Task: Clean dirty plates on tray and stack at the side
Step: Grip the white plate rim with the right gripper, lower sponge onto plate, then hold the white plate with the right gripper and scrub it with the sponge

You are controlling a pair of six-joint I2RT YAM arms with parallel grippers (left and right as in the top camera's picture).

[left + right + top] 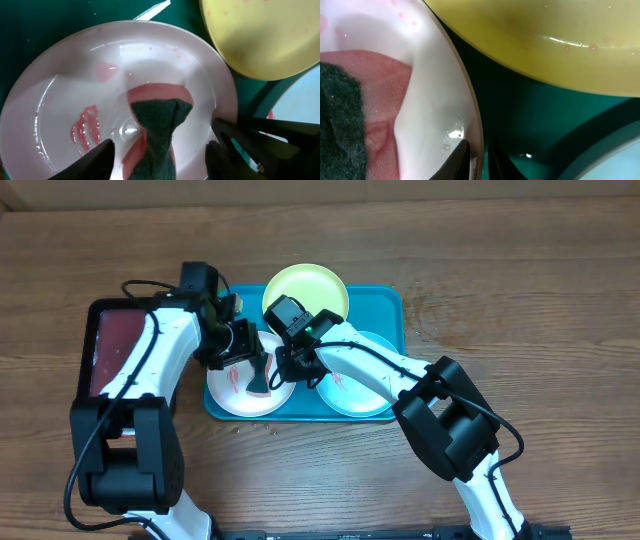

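White plate [228, 394] at 8 o'clock corner of tray [386, 310] | scrubbing step: left gripper [159, 162] closes in on sponge [157, 117] lying on it, right gripper [477, 160] pinches rim at 3 o'clock | next: sweep to red smear [85, 132] at sponge's 9 o'clock.

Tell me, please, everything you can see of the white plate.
The white plate is round, shallow and glossy, plastic by the look of it. It lies flat at the left end of the teal tray. It looks wet, with red smears and a paler pink patch on its floor. A pink sponge with a dark green scouring face, not yet held by the left gripper, lies on its middle. The right gripper pinches its right rim.
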